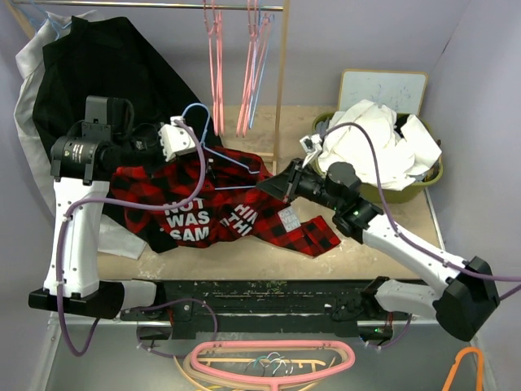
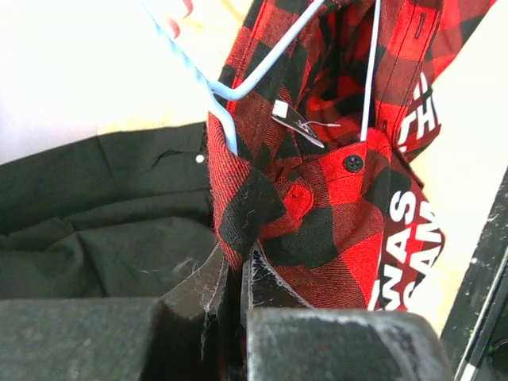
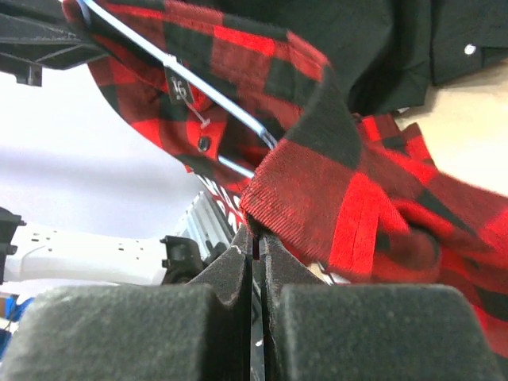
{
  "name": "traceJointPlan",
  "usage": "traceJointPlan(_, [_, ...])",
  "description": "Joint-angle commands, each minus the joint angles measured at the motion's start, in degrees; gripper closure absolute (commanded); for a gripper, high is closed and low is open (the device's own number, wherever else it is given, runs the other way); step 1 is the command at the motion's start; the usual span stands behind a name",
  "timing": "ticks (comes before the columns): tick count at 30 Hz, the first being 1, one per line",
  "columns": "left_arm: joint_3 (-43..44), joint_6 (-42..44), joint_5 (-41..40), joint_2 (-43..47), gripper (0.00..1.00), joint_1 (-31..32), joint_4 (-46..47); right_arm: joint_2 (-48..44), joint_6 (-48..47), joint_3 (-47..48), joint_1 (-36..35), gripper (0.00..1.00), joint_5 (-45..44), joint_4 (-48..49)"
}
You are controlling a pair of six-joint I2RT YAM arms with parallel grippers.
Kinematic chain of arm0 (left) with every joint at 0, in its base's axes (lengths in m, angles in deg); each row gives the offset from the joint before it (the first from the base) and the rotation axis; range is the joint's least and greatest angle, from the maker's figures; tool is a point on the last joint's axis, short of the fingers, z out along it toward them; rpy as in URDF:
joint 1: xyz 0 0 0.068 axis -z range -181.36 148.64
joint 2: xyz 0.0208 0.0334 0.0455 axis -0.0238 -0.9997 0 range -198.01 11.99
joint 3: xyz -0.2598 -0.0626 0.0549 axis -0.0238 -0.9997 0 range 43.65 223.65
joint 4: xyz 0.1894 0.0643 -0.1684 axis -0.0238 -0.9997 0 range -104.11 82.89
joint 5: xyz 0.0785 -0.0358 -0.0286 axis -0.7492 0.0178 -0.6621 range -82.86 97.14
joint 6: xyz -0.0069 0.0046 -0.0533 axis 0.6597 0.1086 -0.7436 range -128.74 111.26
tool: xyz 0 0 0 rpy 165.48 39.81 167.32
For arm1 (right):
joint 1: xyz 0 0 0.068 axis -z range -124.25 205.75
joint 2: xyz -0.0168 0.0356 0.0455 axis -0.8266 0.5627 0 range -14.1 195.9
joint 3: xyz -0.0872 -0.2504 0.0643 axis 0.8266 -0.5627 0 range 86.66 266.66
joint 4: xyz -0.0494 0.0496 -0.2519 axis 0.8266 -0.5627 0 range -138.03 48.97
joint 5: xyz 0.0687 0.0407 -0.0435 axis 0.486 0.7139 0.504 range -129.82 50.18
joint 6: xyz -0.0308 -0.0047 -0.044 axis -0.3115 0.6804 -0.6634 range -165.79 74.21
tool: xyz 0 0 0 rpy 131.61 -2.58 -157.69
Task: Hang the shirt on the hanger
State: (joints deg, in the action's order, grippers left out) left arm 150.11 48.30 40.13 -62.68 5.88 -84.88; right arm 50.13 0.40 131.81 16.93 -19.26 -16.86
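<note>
The red-and-black plaid shirt (image 1: 220, 204) with white letters hangs bunched between my two grippers, its lower part on the table. The light-blue hanger (image 1: 213, 151) sits partly inside its collar, with the hook up near my left wrist. My left gripper (image 1: 178, 157) is shut on a collar edge of the shirt (image 2: 333, 230), and the hanger's wire (image 2: 262, 67) runs just above my gripper (image 2: 236, 262). My right gripper (image 1: 273, 184) is shut on the shirt's other edge. In the right wrist view my gripper (image 3: 258, 238) pinches the plaid shirt (image 3: 357, 206) below the hanger's wire (image 3: 159, 59).
A big black shirt (image 1: 98, 65) hangs at the back left. Pink hangers (image 1: 216, 65) hang from a rail beside a wooden post (image 1: 281, 81). A green basket (image 1: 431, 175) of white cloths (image 1: 374, 142) stands at the right. More hangers (image 1: 269, 362) lie at the near edge.
</note>
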Motion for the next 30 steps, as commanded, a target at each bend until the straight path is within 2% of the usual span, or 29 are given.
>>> traceJointPlan(1, [0.0, -4.7, 10.1, 1.9, 1.00, -0.4, 4.2, 4.0, 0.7, 9.4, -2.7, 1.00, 3.9, 3.8])
traceJointPlan(6, [-1.0, -8.7, 17.1, 3.3, 1.00, -2.0, 6.2, 10.9, -1.1, 17.1, -11.0, 1.00, 2.9, 7.2])
traceJointPlan(11, [-4.1, -9.1, 17.1, 4.6, 1.00, -2.1, 7.7, 17.3, -1.8, 22.5, -19.5, 1.00, 4.2, 11.6])
traceJointPlan(14, [-4.4, -9.2, 17.1, 4.9, 1.00, -2.1, 7.9, 18.9, -2.7, 22.8, -23.8, 1.00, 3.6, 14.9])
traceJointPlan(17, [-2.3, -8.0, 17.9, 4.5, 1.00, -2.1, 5.8, 18.2, -3.9, 20.0, -25.1, 1.00, 2.8, 19.4])
traceJointPlan(18, [-1.4, -7.1, 18.1, 4.4, 1.00, -2.1, 4.6, 17.3, -5.1, 18.3, -25.1, 0.97, 2.6, 21.1])
traceJointPlan(21, [0.7, -1.7, 18.6, 4.4, 1.00, -2.1, -1.3, 11.4, -11.8, 10.3, -25.1, 0.70, -0.5, 23.1])
traceJointPlan(23, [1.0, 4.0, 18.8, 4.6, 1.00, -2.0, -6.2, 6.6, -17.5, 5.8, -25.1, 0.43, -4.1, 20.5])
traceJointPlan(24, [0.8, 7.8, 18.8, 4.9, 1.00, -1.9, -8.3, 4.0, -20.5, 3.8, -25.1, 0.17, -5.9, 18.9])
traceJointPlan(25, [0.3, 10.2, 18.7, 5.1, 1.00, -1.9, -10.0, 1.1, -23.8, 0.9, -25.0, 0.02, -8.9, 17.2])
traceJointPlan(26, [-0.4, 11.1, 18.5, 5.4, 1.00, -1.8, -10.8, -1.6, -26.9, -1.4, -25.1, 0.00, -12.3, 16.0])
traceJointPlan(30, [-3.0, 12.7, 16.9, 6.2, 1.00, -0.5, -11.0, -11.7, -36.8, -5.2, -25.0, 0.00, -16.8, 6.2])
